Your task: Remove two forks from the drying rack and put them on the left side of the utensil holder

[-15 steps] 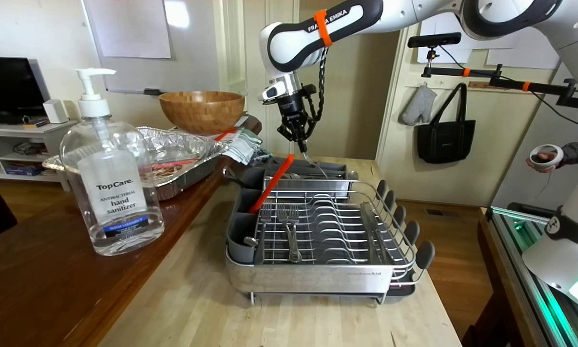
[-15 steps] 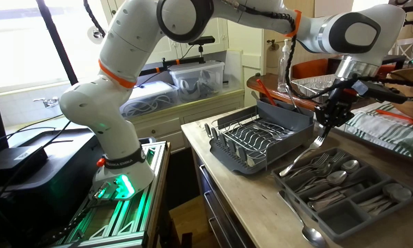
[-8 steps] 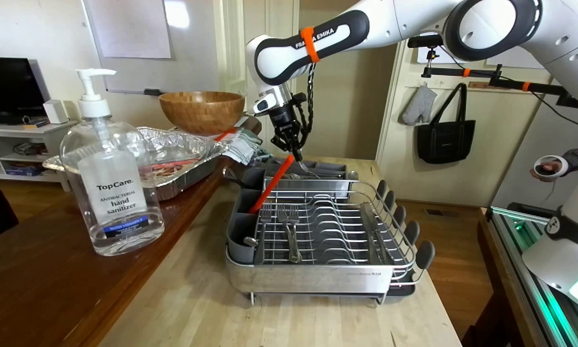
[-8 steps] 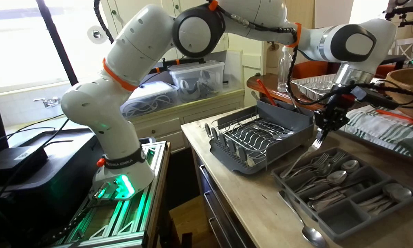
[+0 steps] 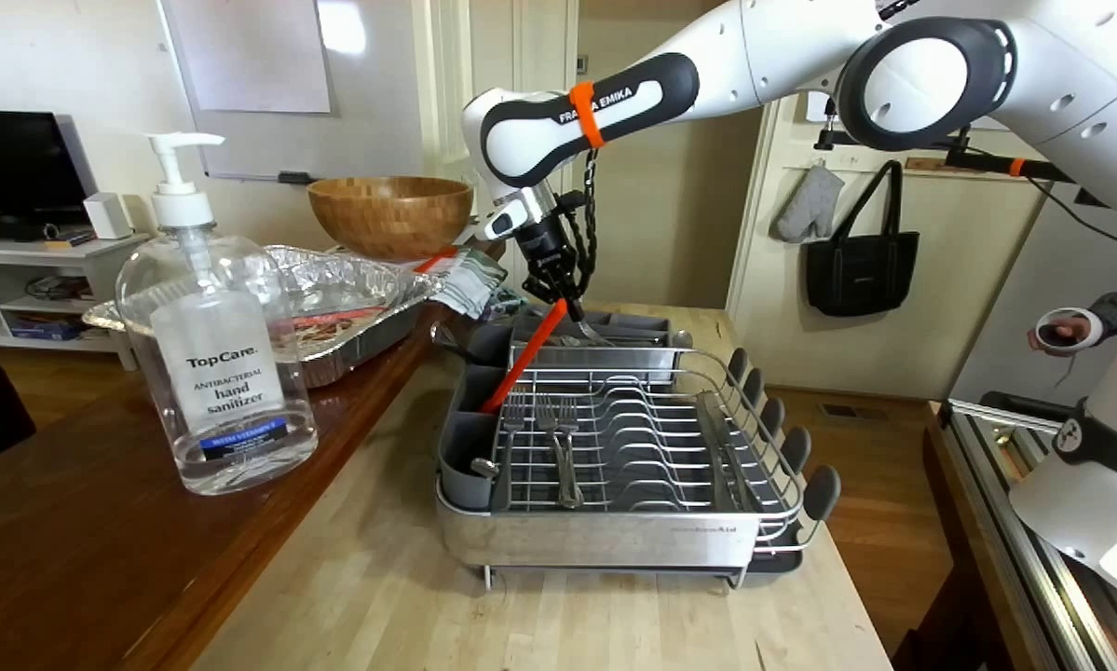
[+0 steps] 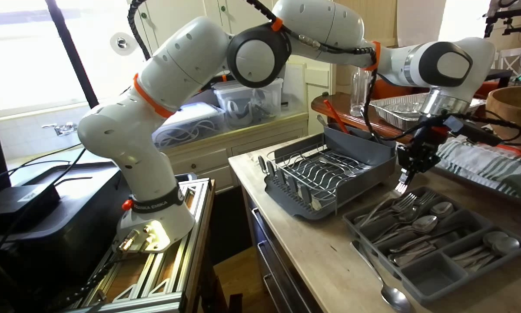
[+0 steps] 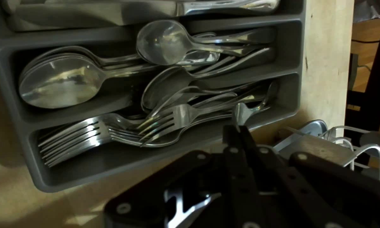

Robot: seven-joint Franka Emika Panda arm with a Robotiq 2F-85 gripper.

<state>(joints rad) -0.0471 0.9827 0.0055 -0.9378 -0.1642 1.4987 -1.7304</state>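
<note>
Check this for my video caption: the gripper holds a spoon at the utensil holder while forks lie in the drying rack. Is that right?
Wrong utensil: the gripper holds a fork, its tines visible in an exterior view. It is at the utensil holder, and other forks lie in the drying rack.

Utensil holder just beside the drying rack on the counter.
Forks lie in the rack and in the holder's compartment nearest it, spoons in the next one along; left of the holder in an exterior view (outside it) lies another spoon.
</note>
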